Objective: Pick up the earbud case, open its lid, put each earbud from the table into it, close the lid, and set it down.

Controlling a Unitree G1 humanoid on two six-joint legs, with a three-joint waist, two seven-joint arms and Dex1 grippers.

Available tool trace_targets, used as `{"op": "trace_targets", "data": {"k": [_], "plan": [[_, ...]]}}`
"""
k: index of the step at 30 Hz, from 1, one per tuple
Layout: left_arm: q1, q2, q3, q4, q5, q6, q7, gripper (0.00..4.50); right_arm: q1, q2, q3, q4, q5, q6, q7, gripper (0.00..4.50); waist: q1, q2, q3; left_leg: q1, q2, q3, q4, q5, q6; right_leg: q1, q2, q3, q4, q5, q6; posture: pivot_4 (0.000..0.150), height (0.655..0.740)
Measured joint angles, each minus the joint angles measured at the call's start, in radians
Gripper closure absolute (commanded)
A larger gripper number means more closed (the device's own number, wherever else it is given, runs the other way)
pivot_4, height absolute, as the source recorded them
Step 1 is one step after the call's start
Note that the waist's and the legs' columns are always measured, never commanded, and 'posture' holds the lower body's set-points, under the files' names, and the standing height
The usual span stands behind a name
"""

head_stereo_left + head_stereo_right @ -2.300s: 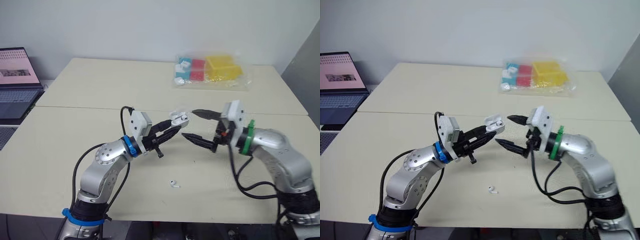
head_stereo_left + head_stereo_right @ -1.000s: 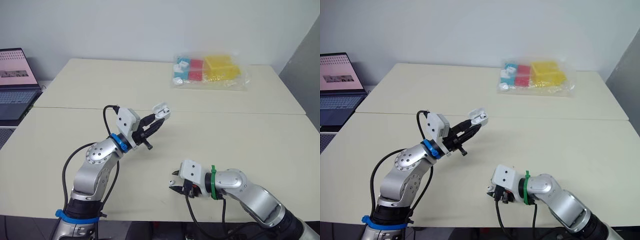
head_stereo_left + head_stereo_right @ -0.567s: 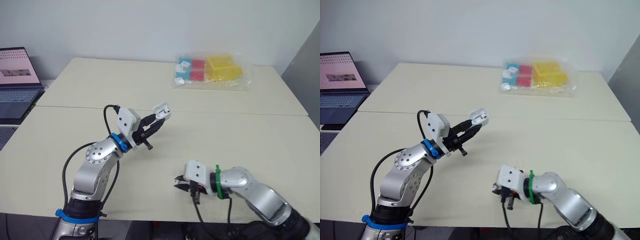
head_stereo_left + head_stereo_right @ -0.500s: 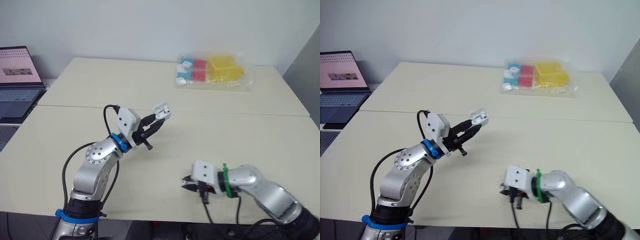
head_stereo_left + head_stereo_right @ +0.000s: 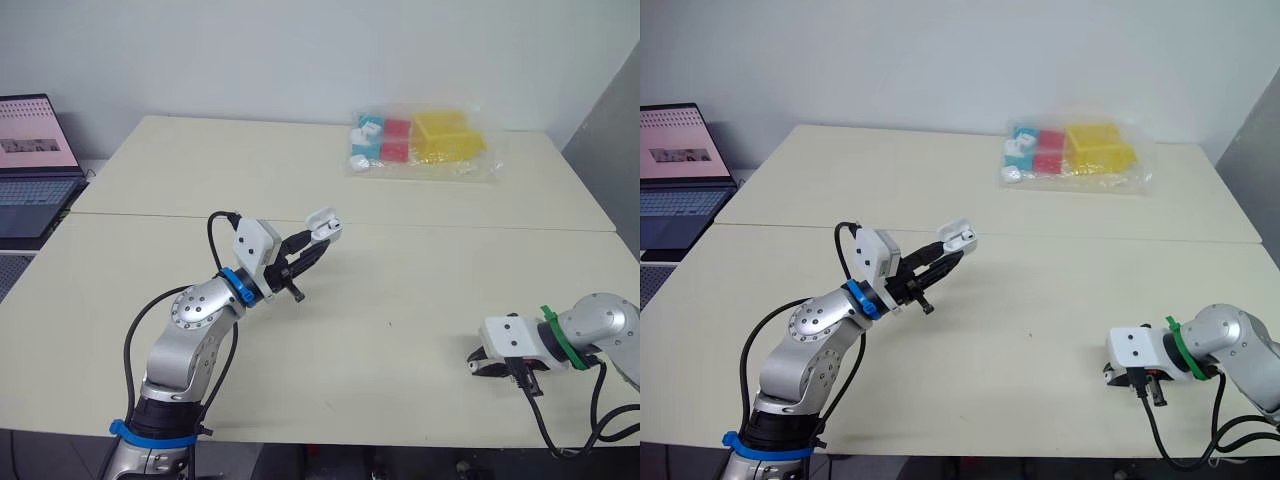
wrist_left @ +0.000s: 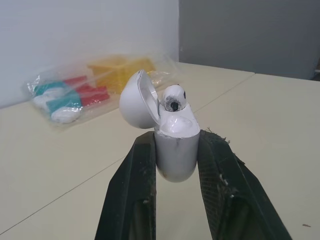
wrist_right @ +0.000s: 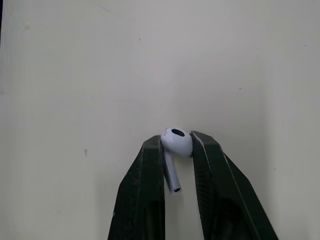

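Open-lidded earbud case [image 6: 175,152] with one earbud [image 6: 173,96] seated, clamped in left gripper [image 5: 311,244] above table [image 5: 400,270] middle; right gripper [image 5: 478,362] pinches second earbud [image 7: 175,141] near front-right corner.

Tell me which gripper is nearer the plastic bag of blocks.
Left. The left gripper, holding the earbud case, is mid-table before the bag; the right gripper, pinching an earbud, is by the near edge.
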Motion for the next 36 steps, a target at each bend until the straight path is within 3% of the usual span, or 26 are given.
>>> {"op": "trace_targets", "data": {"k": [7,15,20,26,36], "plan": [[0.009,0.002,0.0,0.0,0.0,0.0,0.0,3.7,-0.007,0.043,-0.02,0.024,-0.021,-0.018,-0.001,0.97,-0.002,0.0,0.0,0.003,0.0,0.001,0.0,0.0,0.0,0.002,0.0,0.0,0.001,0.001,0.0,0.15,0.7389],[0.009,-0.001,-0.001,0.0,0.001,0.0,0.001,3.7,0.029,-0.007,-0.129,-0.091,0.036,0.11,0.007,0.93,0.0,0.0,0.0,0.001,0.001,0.0,0.0,0.0,0.0,0.002,0.0,0.0,0.0,0.001,0.0,0.15,0.7389],[0.01,-0.011,-0.002,0.001,0.01,-0.002,0.005,3.7,0.063,-0.053,-0.18,-0.299,0.043,0.389,-0.074,0.93,0.001,0.0,0.0,0.001,0.001,-0.001,0.0,0.0,0.0,0.001,-0.001,0.0,0.0,0.001,0.0,0.15,0.7389],[0.013,-0.024,-0.019,0.002,0.015,-0.014,0.004,3.7,0.046,-0.058,-0.094,-0.426,-0.004,0.629,-0.172,0.93,0.0,0.0,0.0,0.001,0.0,0.0,0.0,0.0,0.0,0.001,-0.001,0.0,0.0,0.001,0.0,0.15,0.7389],[0.014,-0.025,-0.019,0.016,0.016,-0.016,0.006,3.7,-0.002,-0.023,0.009,-0.381,-0.076,0.637,-0.214,0.93,0.0,0.0,0.0,0.0,0.0,0.0,0.0,0.0,0.0,0.0,-0.001,0.0,0.0,0.001,0.0,0.15,0.7389]]}}
